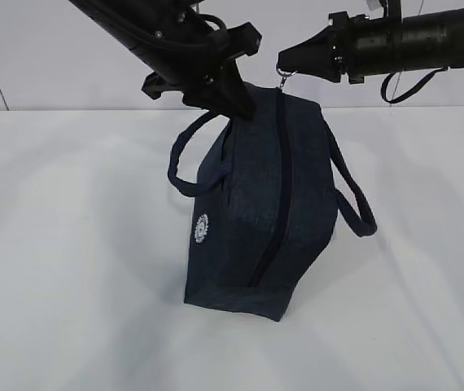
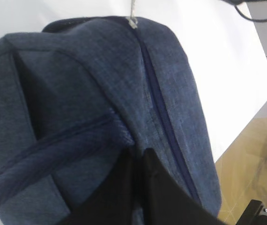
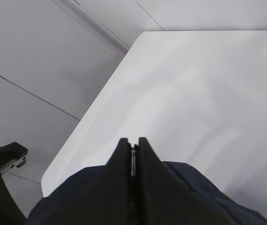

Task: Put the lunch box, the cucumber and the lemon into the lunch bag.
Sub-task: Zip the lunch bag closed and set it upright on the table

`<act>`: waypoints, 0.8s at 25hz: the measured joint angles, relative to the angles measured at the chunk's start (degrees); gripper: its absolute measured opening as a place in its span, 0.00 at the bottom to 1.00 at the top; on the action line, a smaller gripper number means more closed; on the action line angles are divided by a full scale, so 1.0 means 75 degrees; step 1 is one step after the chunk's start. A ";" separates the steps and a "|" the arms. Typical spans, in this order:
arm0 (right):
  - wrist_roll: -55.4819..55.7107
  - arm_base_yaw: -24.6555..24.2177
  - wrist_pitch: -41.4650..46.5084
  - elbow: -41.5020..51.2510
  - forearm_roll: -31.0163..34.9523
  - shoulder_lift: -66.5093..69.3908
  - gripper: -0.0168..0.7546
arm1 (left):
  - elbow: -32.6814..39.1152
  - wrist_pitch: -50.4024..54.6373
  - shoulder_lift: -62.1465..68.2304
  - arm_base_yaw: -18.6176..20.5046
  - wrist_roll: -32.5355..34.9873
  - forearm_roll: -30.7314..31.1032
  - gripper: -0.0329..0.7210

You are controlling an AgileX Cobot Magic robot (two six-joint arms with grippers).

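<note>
In the exterior view the lunch bag [image 1: 260, 204] stands on end near the middle of the tabletop [image 1: 61, 269], zipper [image 1: 279, 187] fully shut; the left hand [image 1: 230, 96] pinches the fabric at its upper end while the right hand [image 1: 285, 62] is clamped on the metal ring pull [image 1: 283, 79]. The step looks like zipping or steadying, so the left should brace as the right draws straight along the track. The left wrist view shows closed fingers [image 2: 147, 187] gripping denim beside the zipper seam [image 2: 161, 112]. The right wrist view shows the closed fingers [image 3: 147, 154] nipping the ring's thin edge [image 3: 133, 161]. Lunch box, cucumber and lemon are nowhere visible.
</note>
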 joint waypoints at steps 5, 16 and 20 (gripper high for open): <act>0.0000 0.0030 0.0083 -0.0299 -0.0085 0.0000 0.03 | -0.0004 0.0203 -0.0138 0.0000 0.0160 -0.0106 0.04; -0.0016 0.0030 0.0069 -0.0390 -0.0103 0.0000 0.03 | -0.0004 0.0684 -0.0378 0.0000 0.0418 -0.0655 0.04; -0.0016 0.0030 0.0069 -0.0390 -0.0103 0.0000 0.03 | -0.0004 0.0821 -0.0509 0.0000 0.0436 -0.0686 0.04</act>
